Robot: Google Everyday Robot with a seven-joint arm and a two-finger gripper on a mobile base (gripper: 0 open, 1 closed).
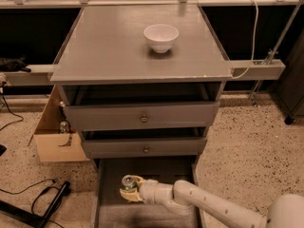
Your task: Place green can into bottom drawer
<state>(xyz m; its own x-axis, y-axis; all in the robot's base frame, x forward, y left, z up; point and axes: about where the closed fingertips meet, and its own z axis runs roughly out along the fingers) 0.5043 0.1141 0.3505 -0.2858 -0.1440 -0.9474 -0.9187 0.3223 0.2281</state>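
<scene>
Camera view puts the gripper [129,194] low at six o'clock. Its beige fingers [137,196] are clamped on the small green drink can with a silver top [127,182], held upright over the open grey bottom drawer [164,171], toward its nine o'clock side. I judge that letting go from any height could topple the can, and that drifting sideways could knock it against that side. Only the shiny lid and a sliver of green show.

Single high, near view looking down on counter [109,46] front, tool [128,190] gripping green can [127,182] over bottom drawer [159,171].
</scene>
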